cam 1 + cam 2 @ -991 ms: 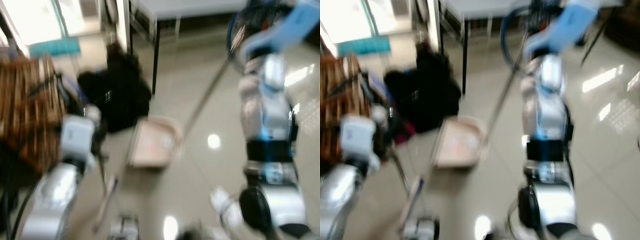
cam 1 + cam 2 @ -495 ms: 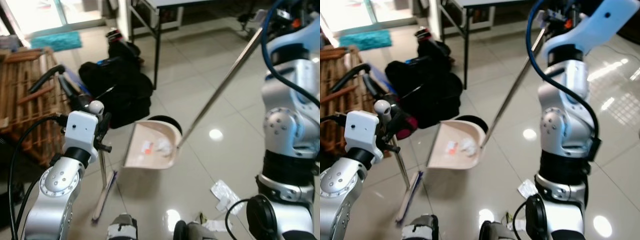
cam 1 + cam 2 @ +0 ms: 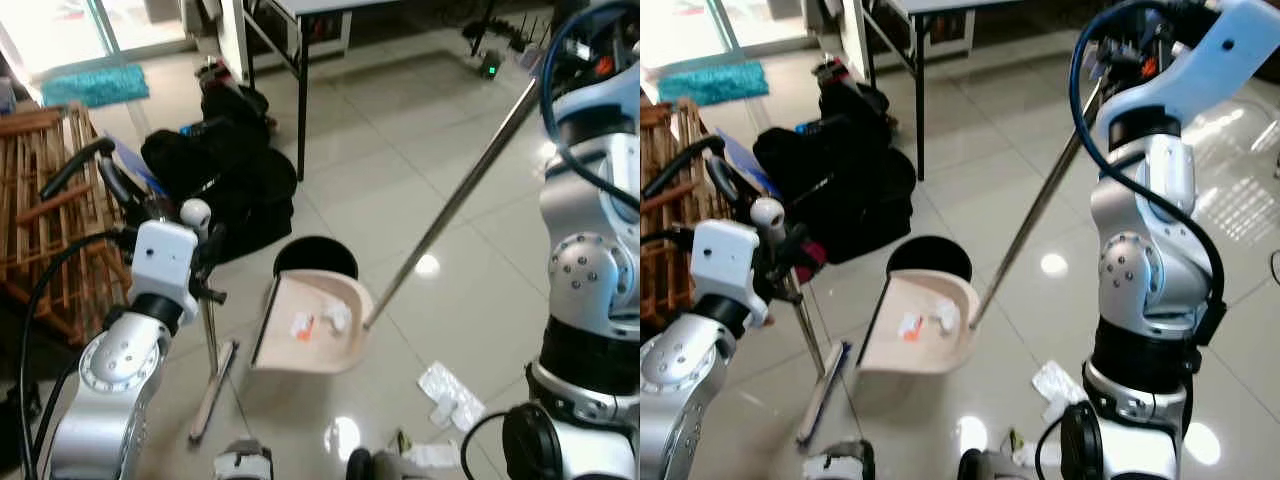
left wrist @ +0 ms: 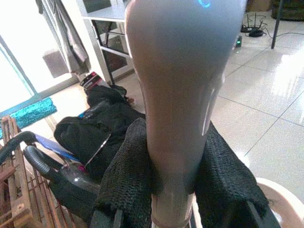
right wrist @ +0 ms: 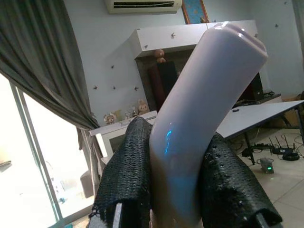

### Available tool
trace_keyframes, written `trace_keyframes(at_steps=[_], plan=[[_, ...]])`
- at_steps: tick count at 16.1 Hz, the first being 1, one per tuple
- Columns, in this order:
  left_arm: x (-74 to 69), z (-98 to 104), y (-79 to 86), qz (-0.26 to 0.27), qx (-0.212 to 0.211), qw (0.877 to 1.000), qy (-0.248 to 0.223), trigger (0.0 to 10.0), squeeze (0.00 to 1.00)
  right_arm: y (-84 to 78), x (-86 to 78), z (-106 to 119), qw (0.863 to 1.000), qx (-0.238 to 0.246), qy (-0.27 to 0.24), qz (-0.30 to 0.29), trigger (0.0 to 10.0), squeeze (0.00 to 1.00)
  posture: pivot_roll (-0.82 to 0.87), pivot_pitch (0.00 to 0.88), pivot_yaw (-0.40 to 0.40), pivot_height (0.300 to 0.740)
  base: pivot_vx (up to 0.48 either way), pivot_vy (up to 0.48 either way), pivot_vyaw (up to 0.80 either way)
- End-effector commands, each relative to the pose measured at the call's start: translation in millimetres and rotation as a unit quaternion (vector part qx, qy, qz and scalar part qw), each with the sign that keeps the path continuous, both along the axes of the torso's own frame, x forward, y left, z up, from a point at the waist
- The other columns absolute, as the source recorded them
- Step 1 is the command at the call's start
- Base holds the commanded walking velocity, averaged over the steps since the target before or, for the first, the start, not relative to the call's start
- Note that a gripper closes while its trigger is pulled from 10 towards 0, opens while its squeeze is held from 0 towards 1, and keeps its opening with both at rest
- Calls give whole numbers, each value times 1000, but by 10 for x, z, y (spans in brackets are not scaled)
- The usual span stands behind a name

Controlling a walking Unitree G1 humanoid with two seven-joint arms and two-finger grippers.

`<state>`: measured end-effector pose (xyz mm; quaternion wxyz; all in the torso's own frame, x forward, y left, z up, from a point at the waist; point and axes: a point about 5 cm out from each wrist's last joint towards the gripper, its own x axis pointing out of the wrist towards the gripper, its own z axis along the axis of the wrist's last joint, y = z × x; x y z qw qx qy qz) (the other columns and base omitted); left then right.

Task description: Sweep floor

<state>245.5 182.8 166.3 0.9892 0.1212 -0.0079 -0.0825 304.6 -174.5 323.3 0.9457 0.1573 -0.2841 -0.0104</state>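
Note:
My left gripper (image 4: 175, 190) is shut on the silver broom handle (image 4: 183, 95). The handle runs down to the flat broom head (image 3: 213, 390), which rests on the tiles by my left side. My right gripper (image 5: 175, 185) is shut on the pale grip of the dustpan's long metal pole (image 3: 450, 205). The beige dustpan (image 3: 345, 345) hangs tilted just in front of a round black bin (image 3: 315, 258), overlapping its near rim. A white paper scrap (image 3: 335, 317) and a small orange bit (image 3: 301, 325) lie inside the pan. Crumpled white papers (image 3: 448, 392) lie on the floor near my right leg.
Black bags (image 3: 215, 175) are piled left of the bin, with a wooden rack (image 3: 40, 210) beyond them. A table on black legs (image 3: 300, 90) stands behind. A teal mat (image 3: 95, 85) lies by the glass door. Glossy tiles stretch away on the right.
The view went from blurred to sharp and shifted. The dustpan has come lower and nearer to me, so more of the black bin's opening shows behind it. Both grips are unchanged.

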Motion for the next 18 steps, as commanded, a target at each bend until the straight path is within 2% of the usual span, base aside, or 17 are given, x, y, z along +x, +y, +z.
trace_keyframes(at_steps=[1,5,11,16,18], plan=[[1,85,-14,-12,7,1000,-20,10000,0,-44,-82,75,1000,1,-21,-14,10000,0,171,112,-10,740,337,0,0],[45,167,44,-10,18,999,-28,10000,0,-62,-92,80,1000,8,-22,-18,10000,0,191,115,-2,740,337,0,0],[54,329,48,-25,33,998,-40,10000,0,-76,-115,77,999,14,-26,-24,10000,0,230,123,25,740,345,0,0],[76,288,18,-25,22,999,-36,10000,0,-83,-106,116,999,11,-28,-24,10000,0,212,122,11,740,376,0,0],[71,262,-7,-24,12,999,-33,10000,0,-67,-96,109,999,-5,-20,-25,10000,0,207,122,4,740,381,0,0]])
